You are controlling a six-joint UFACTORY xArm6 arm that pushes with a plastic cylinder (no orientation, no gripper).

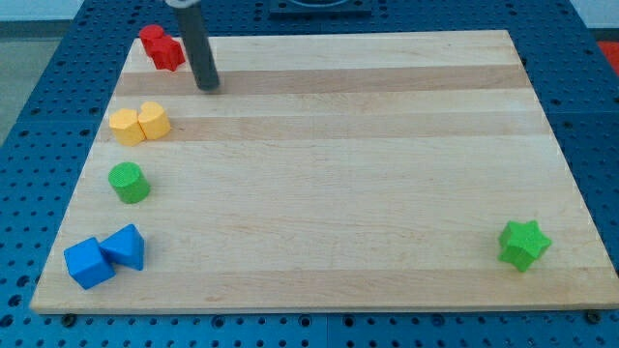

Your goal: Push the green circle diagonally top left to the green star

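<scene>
The green circle [129, 182], a short cylinder, stands near the board's left edge, below the yellow blocks. The green star [523, 244] sits far off at the view's bottom right corner of the board. My tip [208, 85] rests on the board near the view's top left, just right of the red blocks, well above and to the right of the green circle and touching no block.
Two red blocks [162, 47] sit at the top left corner. Two yellow blocks [140, 123] touch each other above the green circle. Two blue blocks [105, 255] lie at the bottom left. The wooden board [348, 174] lies on a blue pegboard table.
</scene>
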